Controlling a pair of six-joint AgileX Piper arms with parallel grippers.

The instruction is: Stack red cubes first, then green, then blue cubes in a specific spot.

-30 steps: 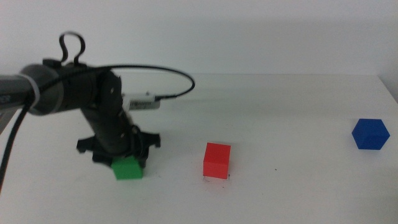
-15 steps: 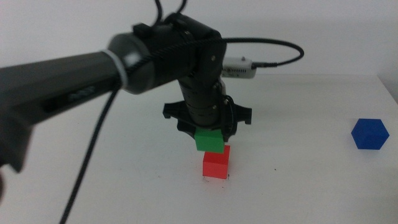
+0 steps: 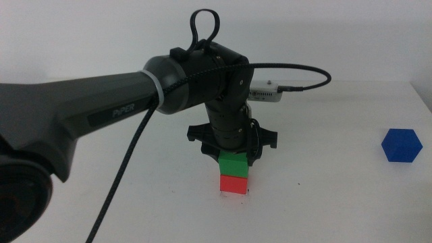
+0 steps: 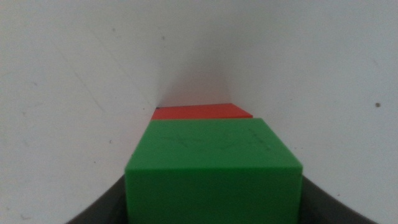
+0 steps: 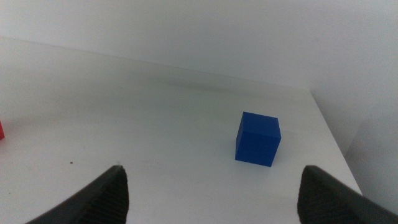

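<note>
At mid-table, the green cube (image 3: 233, 164) is held by the left gripper (image 3: 233, 154) directly on top of the red cube (image 3: 233, 183).

The green cube is clamped between the left gripper's two dark jaws, as is seen in the left wrist view, where the green cube (image 4: 214, 168) fills the foreground and the red cube (image 4: 200, 111) shows just beyond it. The red cube is seated on the white table (image 3: 324, 202), with a tiny dark speck (image 3: 299, 185) to its right. The blue cube (image 3: 401, 145) is left well apart, near the table's right edge. The right gripper (image 5: 214, 190) is kept clear of the stack with its jaws spread wide and nothing between them, pointed toward the blue cube (image 5: 257, 138).
</note>
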